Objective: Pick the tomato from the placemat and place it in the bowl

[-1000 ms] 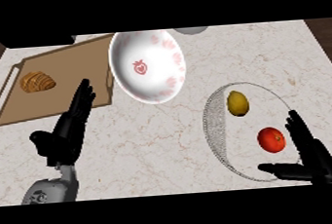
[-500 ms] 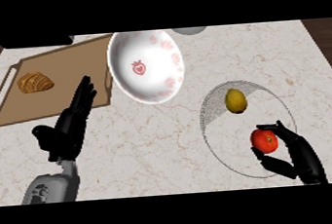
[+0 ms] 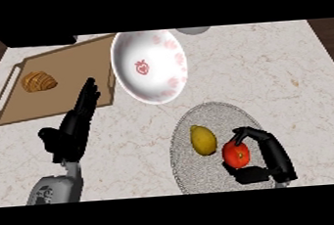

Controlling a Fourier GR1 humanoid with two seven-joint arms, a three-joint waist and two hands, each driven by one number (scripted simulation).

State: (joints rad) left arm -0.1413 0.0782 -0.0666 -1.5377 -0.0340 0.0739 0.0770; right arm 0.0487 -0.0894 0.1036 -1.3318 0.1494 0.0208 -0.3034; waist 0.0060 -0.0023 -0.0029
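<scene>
marble counter (image 3: 268, 68), right hand (image 3: 269, 159) gripping tomato (image 3: 235, 154)

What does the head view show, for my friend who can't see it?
The robot's right hand curls around a red tomato on a round grey placemat, beside a yellow lemon. A white bowl with pink patterns waits further up the counter. The left hand rests open near a wooden tray holding a croissant.

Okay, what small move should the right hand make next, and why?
Probably lift straight up: the right hand is curled round the tomato, which sits on the placemat close beside the lemon. The bowl lies up-left.
</scene>
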